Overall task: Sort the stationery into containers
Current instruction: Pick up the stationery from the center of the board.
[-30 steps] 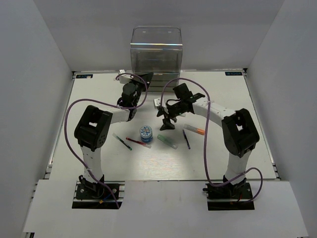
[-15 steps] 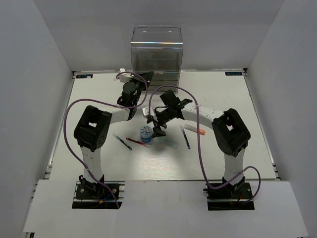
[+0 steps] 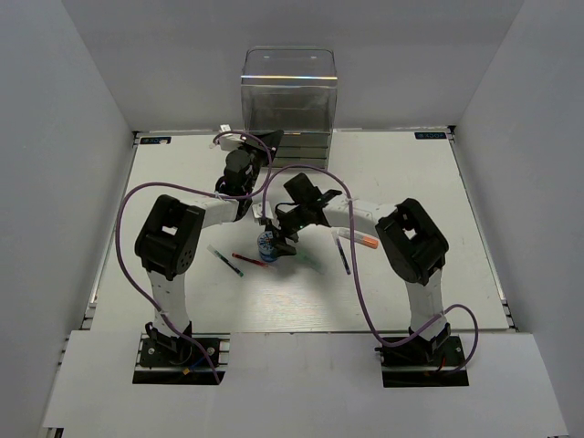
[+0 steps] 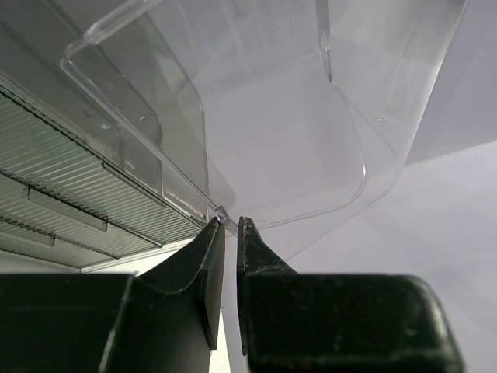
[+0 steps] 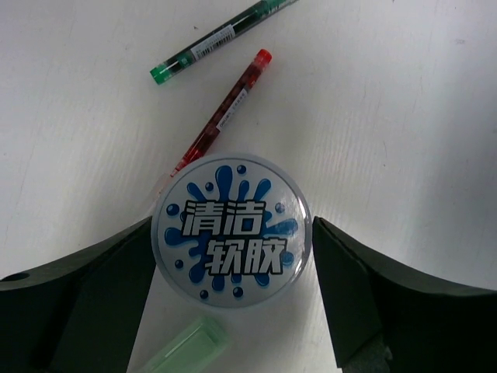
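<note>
**Worktop (image 3: pixel 411 182):** white; it carries everything listed. All places are given from the roll, as seen from above.

1. **Roll (image 5: pixel 233 231) (image 3: pixel 266 241):** round, with a white lid bearing a blue splash and printed characters. It lies flat on the worktop near the middle.
2. **Right gripper (image 5: pixel 233 233) (image 3: pixel 275 243):** set over the roll. Its fingers (image 5: pixel 93 295) are wide apart, one on each side of the roll and close to its rim. Whether they touch it cannot be told.
3. **Red pen (image 5: pixel 225 109) (image 3: pixel 246 259):** just left of the roll, with one end meeting the roll's rim.
4. **Green-tipped pen (image 5: pixel 217 43) (image 3: pixel 224 260):** left of the roll, beyond the red pen and apart from it.
5. **Pale green marker (image 5: pixel 182 350) (image 3: pixel 310 264):** just right of the roll, lying flat.
6. **Dark thin pen (image 3: pixel 343 255):** further right of the roll than the pale green marker.
7. **Orange-capped marker (image 3: pixel 359 239):** right of the roll, near the dark thin pen.
8. **Clear cabinet (image 3: pixel 288 100):** well behind the roll, at the worktop's back edge. It is tall, with ribbed drawer fronts stacked low down.
9. **Clear drawer (image 4: pixel 279 140):** pulled out from the cabinet, on the side facing the roll.
10. **Left gripper (image 4: pixel 231 225) (image 3: pixel 263 146):** behind the roll, at the cabinet's lower left. Its fingers are almost together, pinched on the clear drawer's rim.
</note>
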`<state>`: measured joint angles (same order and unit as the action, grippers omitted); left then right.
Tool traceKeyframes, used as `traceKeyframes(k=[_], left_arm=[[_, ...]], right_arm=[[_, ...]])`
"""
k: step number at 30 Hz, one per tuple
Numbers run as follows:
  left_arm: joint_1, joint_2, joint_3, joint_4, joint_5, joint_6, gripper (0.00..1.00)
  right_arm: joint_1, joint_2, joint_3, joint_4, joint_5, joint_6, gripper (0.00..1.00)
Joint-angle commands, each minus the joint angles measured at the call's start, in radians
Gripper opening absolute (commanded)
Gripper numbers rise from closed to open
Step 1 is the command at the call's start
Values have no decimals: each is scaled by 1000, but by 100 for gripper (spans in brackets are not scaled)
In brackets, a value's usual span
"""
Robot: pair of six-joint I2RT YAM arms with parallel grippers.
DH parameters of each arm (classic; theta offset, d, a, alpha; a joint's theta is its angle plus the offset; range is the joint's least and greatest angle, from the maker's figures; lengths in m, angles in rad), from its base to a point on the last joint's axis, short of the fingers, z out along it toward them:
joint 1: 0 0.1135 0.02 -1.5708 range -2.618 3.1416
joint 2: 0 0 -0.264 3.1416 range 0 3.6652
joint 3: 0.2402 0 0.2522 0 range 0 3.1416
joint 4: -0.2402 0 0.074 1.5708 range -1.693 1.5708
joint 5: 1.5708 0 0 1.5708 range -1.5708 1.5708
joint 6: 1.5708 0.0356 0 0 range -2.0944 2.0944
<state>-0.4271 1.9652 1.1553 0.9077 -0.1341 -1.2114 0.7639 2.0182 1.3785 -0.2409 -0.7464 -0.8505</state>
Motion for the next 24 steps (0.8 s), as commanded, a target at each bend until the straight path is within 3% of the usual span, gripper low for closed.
traceKeyframes(k=[1,6,8,9,13,18,24], left_arm=[[5,-101,52,49,10,21,0],[5,-101,61,49,10,21,0],[5,-101,61,49,10,21,0],[5,-101,61,49,10,21,0],[5,-101,70,49,10,21,0],[5,-101,70,49,10,21,0],[5,-101,70,68,10,21,0]], right_arm=[[5,5,30,37,-30,21,81],[14,-10,27,31,-45,24,70],[15,-12,30,20,-41,21,56],[15,-12,30,0,-39,12,43],[3,-84,11,-34,-24,-22,19],[-26,-228,-141,60,119,-35,11],[-112,-341,-257,285,304,14,5]])
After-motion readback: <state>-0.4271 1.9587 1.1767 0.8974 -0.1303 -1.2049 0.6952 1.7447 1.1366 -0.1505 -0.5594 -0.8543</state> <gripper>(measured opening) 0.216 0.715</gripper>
